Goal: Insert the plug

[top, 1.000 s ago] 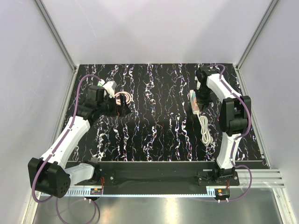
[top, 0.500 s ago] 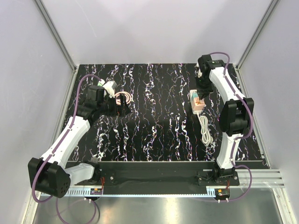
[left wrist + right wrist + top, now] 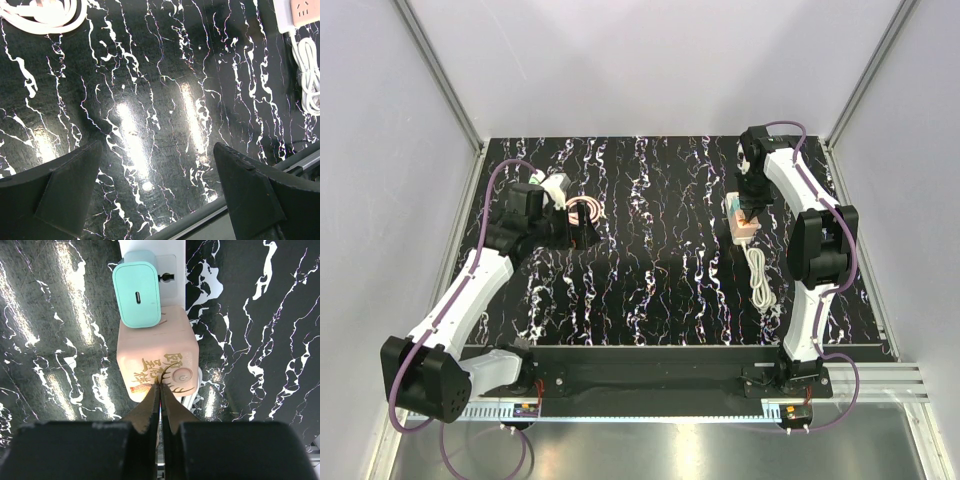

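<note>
The right claw (image 3: pixel 160 385) is seen with its fingers pressed fully together and nothing pinched between them. Its joined tips are set over the top face of the peach-tan plug (image 3: pixel 156 360), directly beneath the claw. Whether the tips bear on that face or hang just clear of it cannot be told.

The plug is seated over the white power strip (image 3: pixel 172 267). A mint-green USB charger (image 3: pixel 136 288) sits just beyond it on the side away from the claw, apparently hard against it. Whether the prongs are fully home is not shown.

Several risks can be judged from here:
- The tips are placed toward the claw-side edge of the plug's face, beside a round button. A push there could tilt the plug and bind its prongs.
- The smooth face could let the narrow tips slip off.
- The strip is not seen to be fixed to the marbled black table (image 3: pixel 150 100), so it could be shoved or rocked under pressure.
- The neighbouring charger could crowd the plug and hold it short of seating.

No steadying is offered by the left claw (image 3: pixel 160 190). It is spread as wide as it goes, holds nothing, and hovers over bare table well apart from the strip, with a coiled cable (image 3: pixel 45 12) beyond its left finger.
</note>
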Controlling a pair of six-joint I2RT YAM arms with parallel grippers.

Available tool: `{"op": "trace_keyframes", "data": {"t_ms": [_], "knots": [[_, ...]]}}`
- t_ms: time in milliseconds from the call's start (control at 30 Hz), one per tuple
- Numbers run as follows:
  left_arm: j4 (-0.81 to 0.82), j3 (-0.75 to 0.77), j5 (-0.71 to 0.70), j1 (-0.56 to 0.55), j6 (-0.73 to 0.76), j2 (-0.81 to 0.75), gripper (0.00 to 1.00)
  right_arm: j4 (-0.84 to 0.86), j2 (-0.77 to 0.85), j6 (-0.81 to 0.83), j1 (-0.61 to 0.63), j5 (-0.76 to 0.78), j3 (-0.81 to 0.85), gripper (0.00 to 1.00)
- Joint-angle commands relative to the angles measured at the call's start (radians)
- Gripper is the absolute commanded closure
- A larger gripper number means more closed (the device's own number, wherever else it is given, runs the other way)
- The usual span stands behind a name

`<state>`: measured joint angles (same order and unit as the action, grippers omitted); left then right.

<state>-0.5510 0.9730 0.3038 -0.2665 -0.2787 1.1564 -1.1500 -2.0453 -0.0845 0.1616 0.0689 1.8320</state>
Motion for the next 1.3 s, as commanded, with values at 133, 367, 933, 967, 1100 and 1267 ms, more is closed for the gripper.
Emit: {"op": "trace_keyframes", "data": {"t_ms": [133,367,933,967,1100,1267], "knots": [[0.04,0.006,0.012,0.006,0.016,0.002,0.01,0.013,-0.044,-0.009,0.007,-0.024,0.03,0.94],[0.04,0.007,0.018,0.006,0.016,0.006,0.01,-0.022,-0.056,-0.009,0.013,-0.026,0.13,0.95],[0.039,0.007,0.012,0.007,0.016,0.014,0.01,0.113,-0.073,-0.057,0.035,0.048,-0.201,0.99],[0.04,0.006,0.011,0.009,0.018,0.012,0.01,0.113,-0.075,-0.058,0.033,0.048,-0.204,0.99],[0.039,0.006,0.004,0.007,0.018,0.014,0.01,0.113,-0.081,-0.058,0.033,0.062,-0.209,0.99],[0.04,0.004,0.004,0.009,0.018,0.017,0.01,0.115,-0.069,-0.054,0.033,0.06,-0.2,0.98]]}}
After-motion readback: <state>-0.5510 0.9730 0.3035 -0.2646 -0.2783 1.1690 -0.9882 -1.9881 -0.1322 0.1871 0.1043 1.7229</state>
